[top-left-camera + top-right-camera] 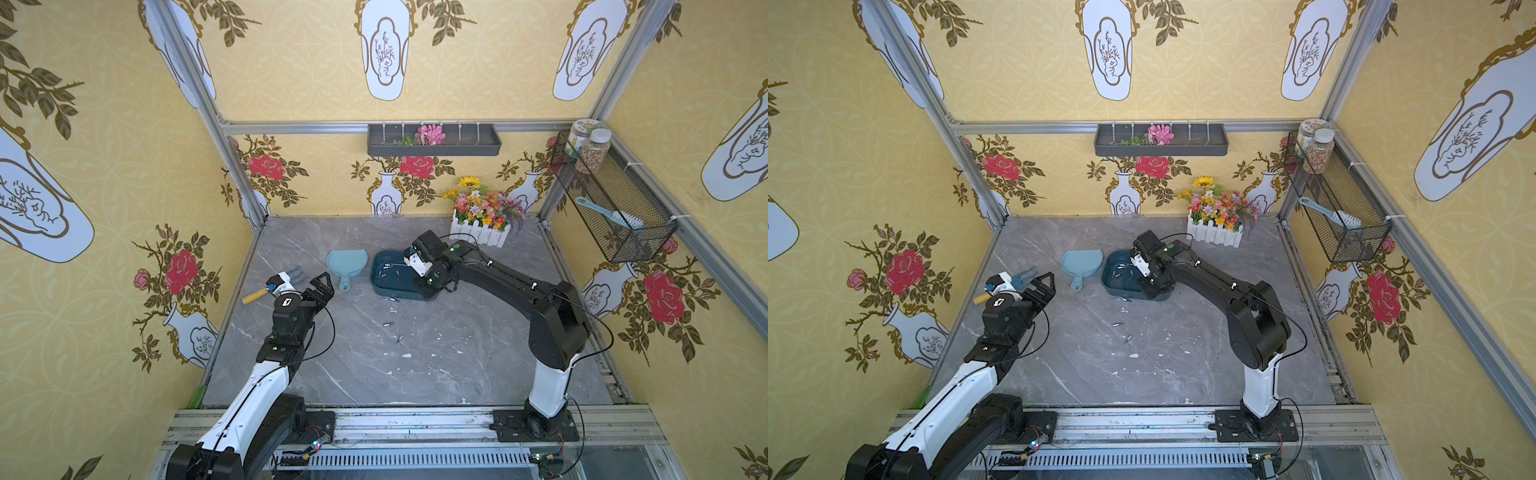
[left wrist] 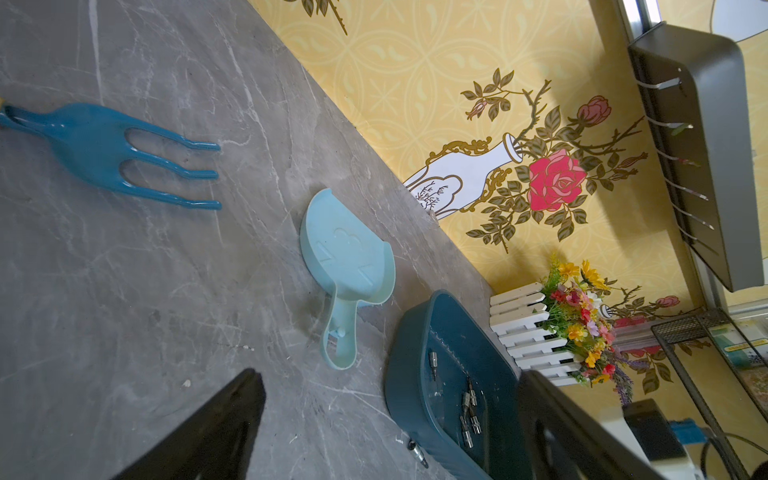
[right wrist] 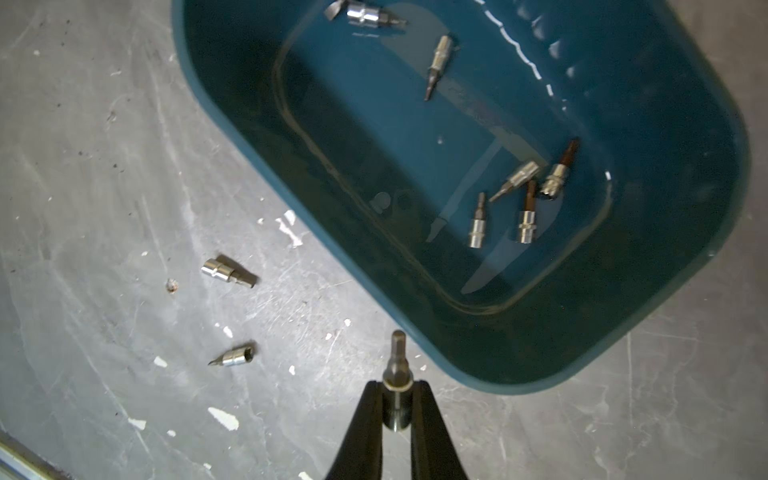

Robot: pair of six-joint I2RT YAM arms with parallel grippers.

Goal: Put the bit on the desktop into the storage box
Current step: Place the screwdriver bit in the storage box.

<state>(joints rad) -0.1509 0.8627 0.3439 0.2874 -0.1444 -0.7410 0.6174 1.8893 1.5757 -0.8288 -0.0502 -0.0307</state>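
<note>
Carry step: your right gripper is pinching a bit by the storage box rim, mid-frame. Next, go over the box and release. Loose bits wait on the desktop. Left gripper is wide apart, empty.

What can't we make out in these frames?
- Both top views: right arm hides the held bit and the shut jaws on it; only the right wrist view shows them.
- Both top views: that arm covers one end of the storage box; the left wrist view cuts it off at its edge.
- Top views: loose bits on the desktop too small for tip shapes.
- Both top views: left arm covers the middle of the rake.
</note>
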